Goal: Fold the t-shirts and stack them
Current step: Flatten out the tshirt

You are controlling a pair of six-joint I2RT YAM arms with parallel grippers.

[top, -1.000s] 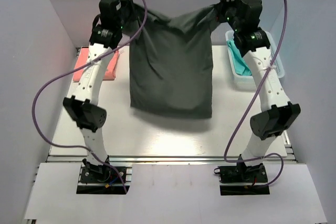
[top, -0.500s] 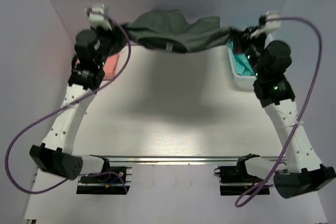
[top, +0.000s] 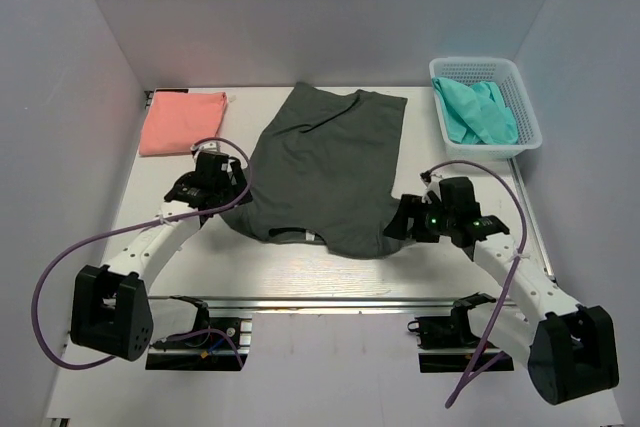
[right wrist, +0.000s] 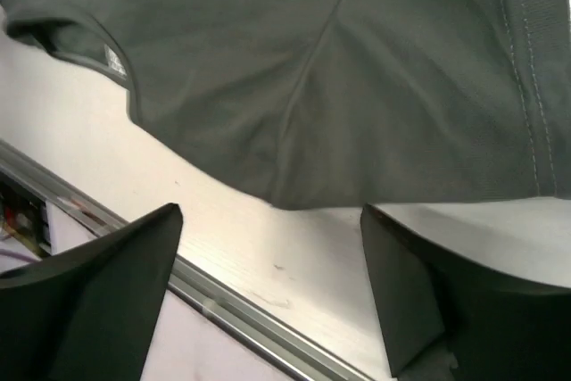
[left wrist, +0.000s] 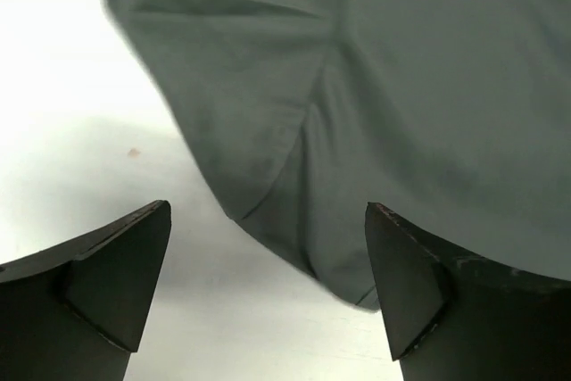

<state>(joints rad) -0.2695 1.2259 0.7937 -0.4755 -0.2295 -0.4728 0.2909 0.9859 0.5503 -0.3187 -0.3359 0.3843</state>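
Observation:
A dark charcoal t-shirt (top: 325, 172) lies spread flat in the middle of the table, collar toward the near edge. My left gripper (top: 236, 195) sits low at its near left sleeve, open, and the sleeve edge (left wrist: 268, 176) lies just beyond the fingertips (left wrist: 134, 256). At the near right corner my right gripper (top: 397, 227) is also open and holds nothing, with the shirt's edge (right wrist: 312, 131) ahead of it. A folded salmon pink t-shirt (top: 183, 122) rests at the back left. Teal t-shirts (top: 478, 112) are heaped in the basket.
A white lattice basket (top: 525, 122) stands at the back right corner. The metal rail of the table's near edge (right wrist: 232, 310) runs well to the near side of my right gripper. Grey walls close in both sides and the back.
Both arms swept from high at the back down to the near side. The charcoal shirt, hanging between the shut grippers before, now lies flat, and both grippers have opened and let go.

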